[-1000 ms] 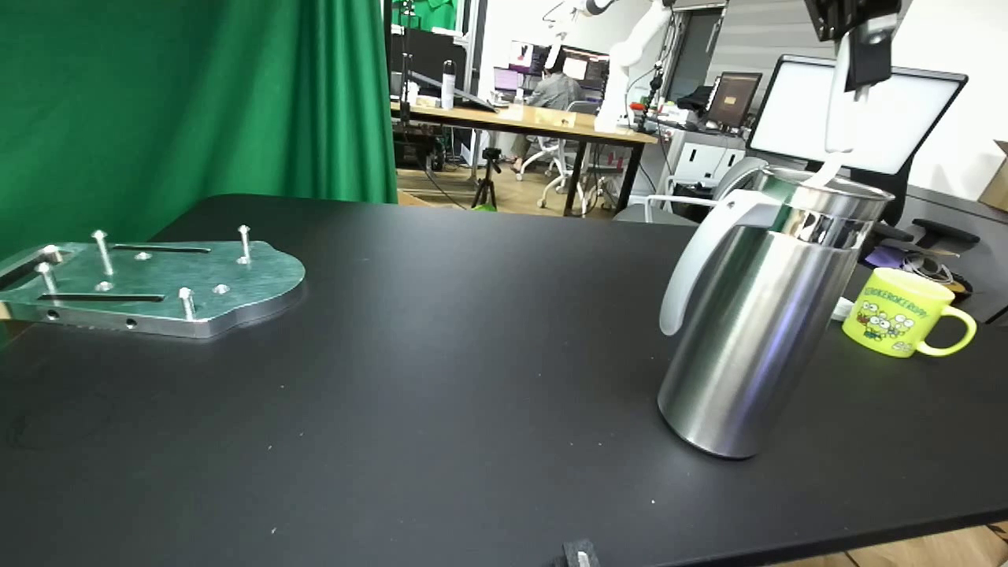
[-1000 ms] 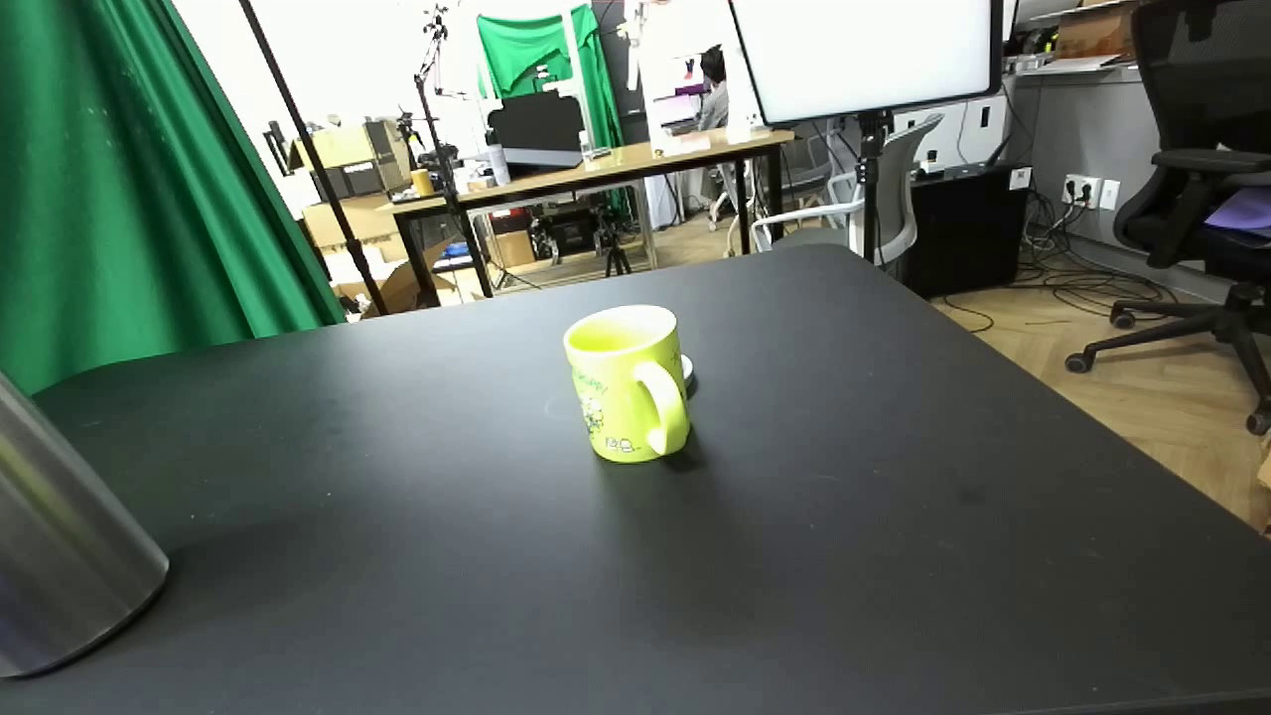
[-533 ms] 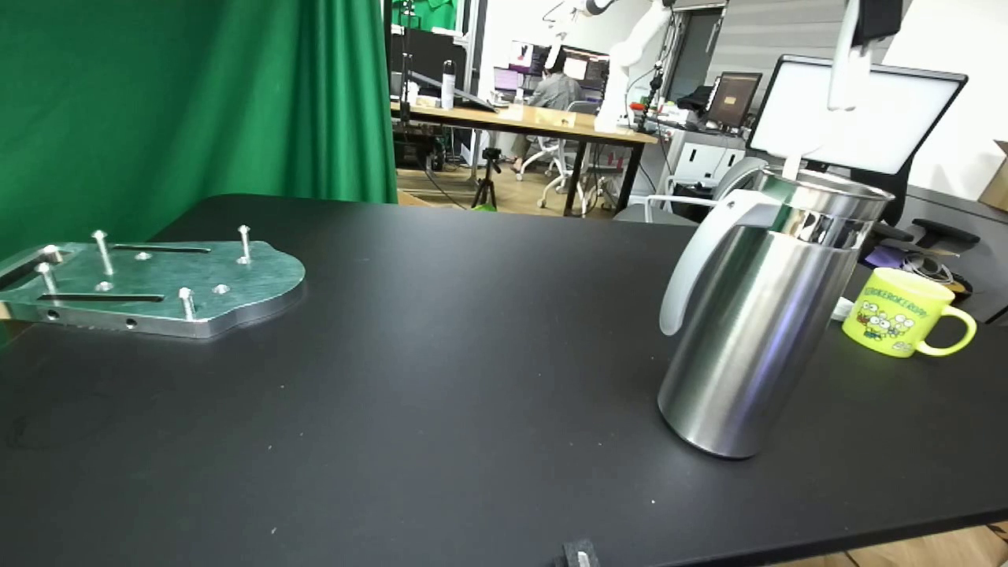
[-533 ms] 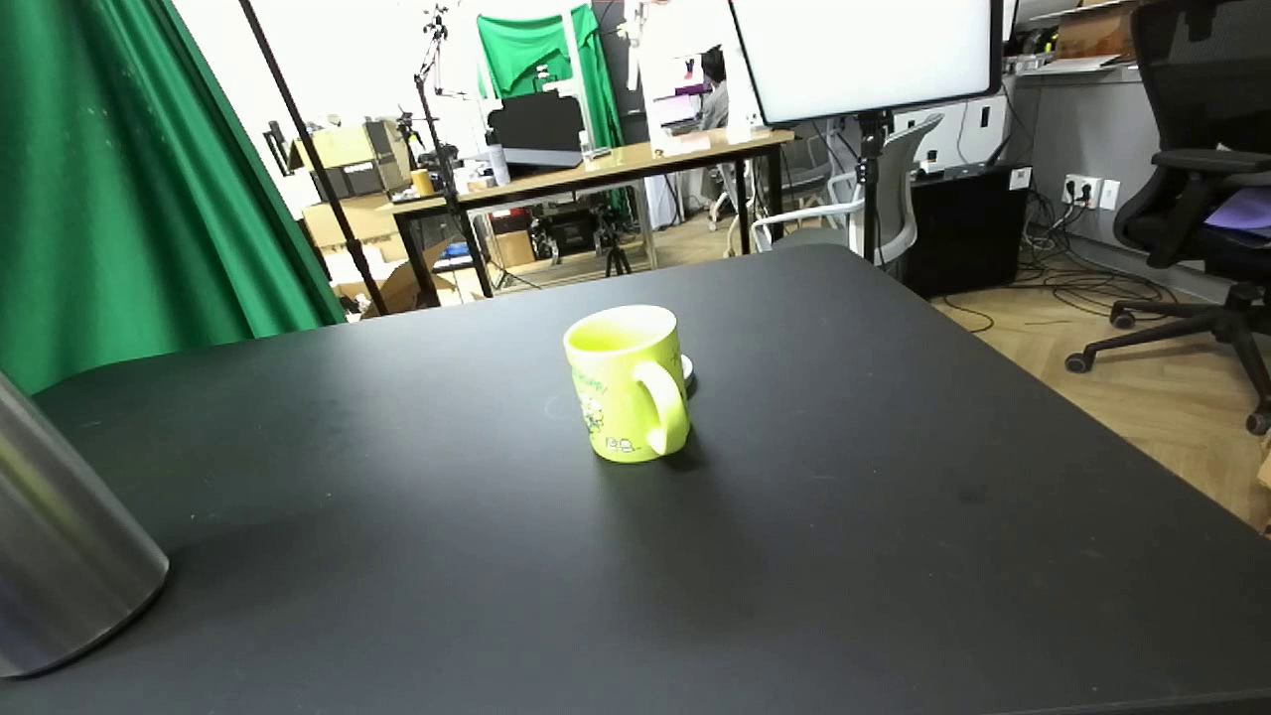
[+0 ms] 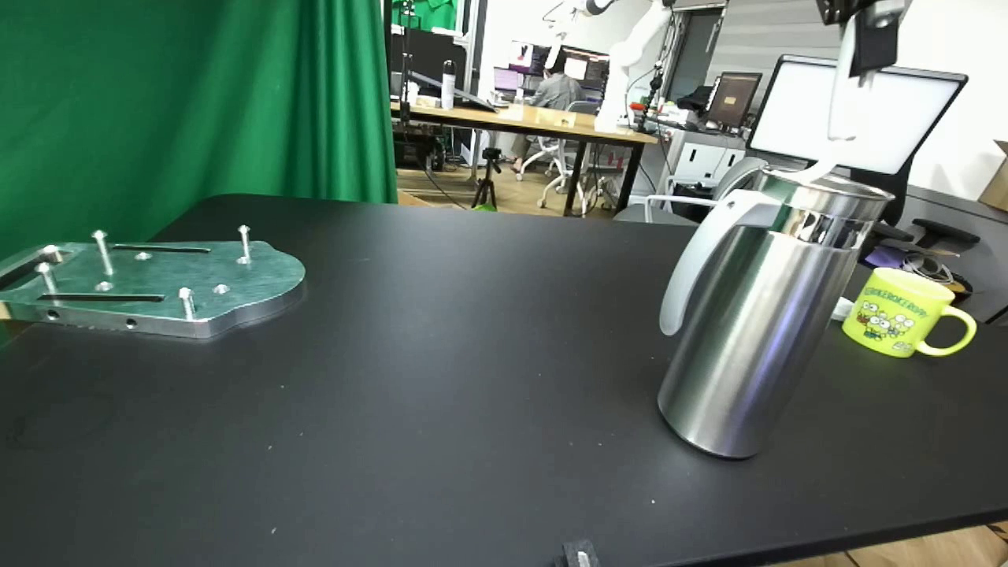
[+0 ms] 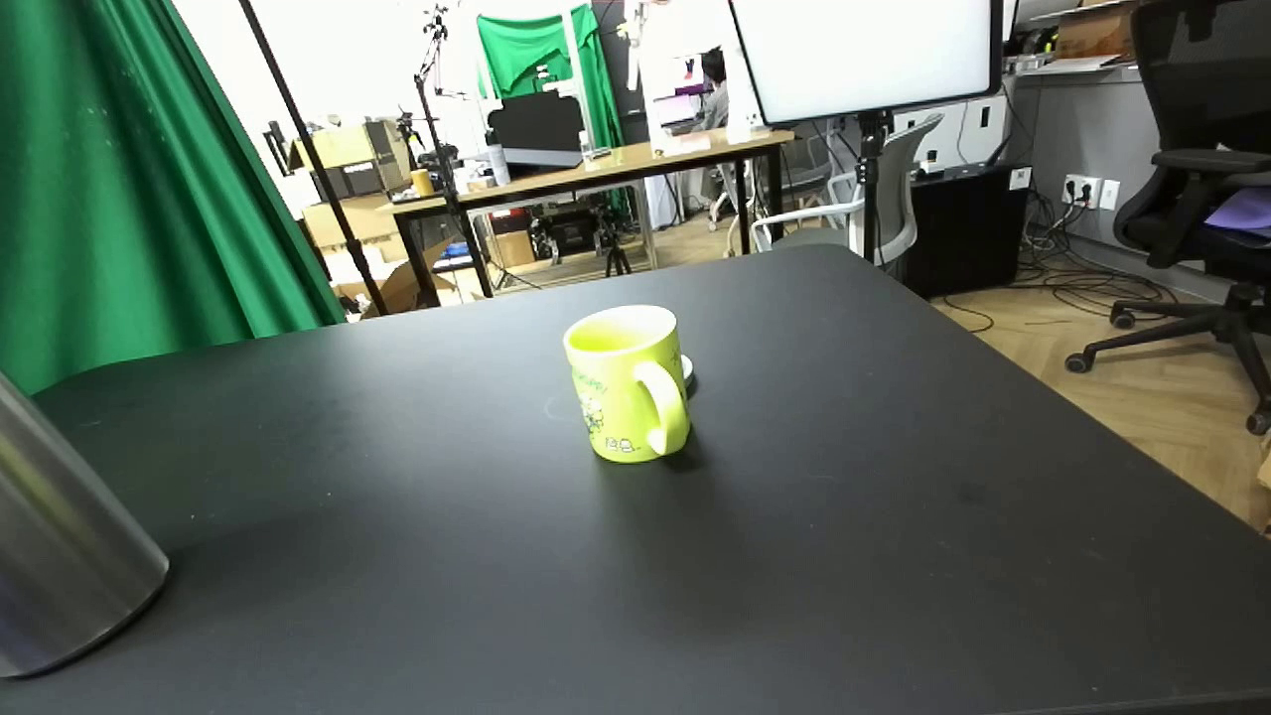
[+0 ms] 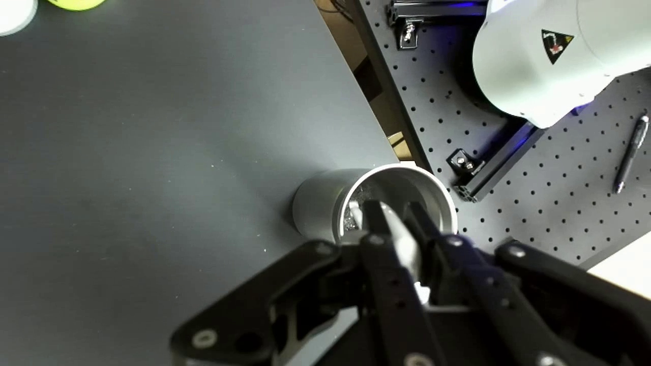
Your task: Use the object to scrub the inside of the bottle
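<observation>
The bottle, brushed steel with a pale curved handle, stands on the black table; its lower part shows at the left edge of an exterior view. Seen from above in the wrist view, the bottle has its mouth open under my gripper. The fingers are shut on the white handle of the object. From the handle a thin white neck bends down past the rim into the bottle. The object's lower end inside is mostly hidden; a white bit shows through the mouth.
A yellow-green mug sits right of the bottle, with a small white round thing behind it. A metal plate with upright bolts lies far left. Past the table edge are a perforated board and the arm's white base.
My gripper and the object rose about half a second ago, then came down again, stopping slightly above the earlier height. The neck shifted left and back right. Bottle and mug stayed put.
</observation>
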Controlling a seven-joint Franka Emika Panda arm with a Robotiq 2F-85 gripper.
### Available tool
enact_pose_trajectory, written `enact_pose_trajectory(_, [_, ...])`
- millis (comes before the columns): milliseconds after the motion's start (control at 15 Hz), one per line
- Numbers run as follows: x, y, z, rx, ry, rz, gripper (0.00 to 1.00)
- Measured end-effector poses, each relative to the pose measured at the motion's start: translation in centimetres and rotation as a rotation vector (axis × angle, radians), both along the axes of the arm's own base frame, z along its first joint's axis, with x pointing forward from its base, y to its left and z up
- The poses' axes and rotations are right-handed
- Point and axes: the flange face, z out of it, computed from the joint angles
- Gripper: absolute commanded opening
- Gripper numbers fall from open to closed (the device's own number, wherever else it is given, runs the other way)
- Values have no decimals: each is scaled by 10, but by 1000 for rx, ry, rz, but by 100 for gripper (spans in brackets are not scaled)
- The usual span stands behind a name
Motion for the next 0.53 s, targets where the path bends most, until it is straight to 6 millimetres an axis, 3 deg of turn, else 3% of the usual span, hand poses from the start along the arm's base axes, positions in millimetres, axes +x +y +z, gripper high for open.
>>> enact_pose_trajectory(267, [6,0,-23,-4,46,-3,4])
enact_pose_trajectory(533, [8,1,-24,-2,44,0,4])
